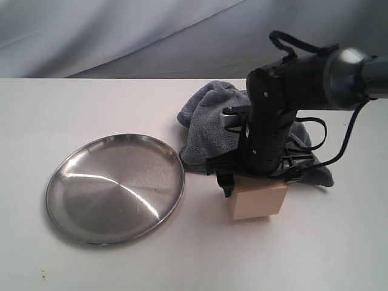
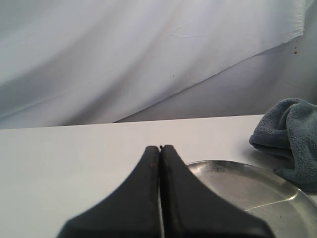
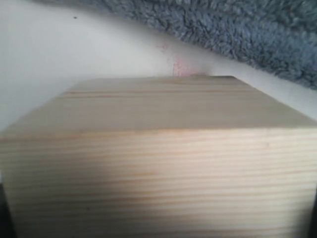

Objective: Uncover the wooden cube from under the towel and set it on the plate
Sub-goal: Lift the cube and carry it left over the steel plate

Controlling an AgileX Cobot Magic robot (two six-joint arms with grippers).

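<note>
Plate (image 1: 115, 188): shiny silver metal, brushed and reflective.
Wooden cube (image 1: 257, 201): pale wood, smooth, matt, fine straight grain.
Towel (image 1: 206, 121): fluffy blue-gray terry cloth.
Table (image 1: 60, 109): smooth matt white.

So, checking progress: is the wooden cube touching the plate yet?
Apart. The exterior view shows bare table between the wooden cube and the plate.

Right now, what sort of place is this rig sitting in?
Most likely a lab test bench staged for a robot trial: a plain white table, a draped gray cloth backdrop behind it, and only three props, a metal plate, a towel and a wooden cube.
</note>
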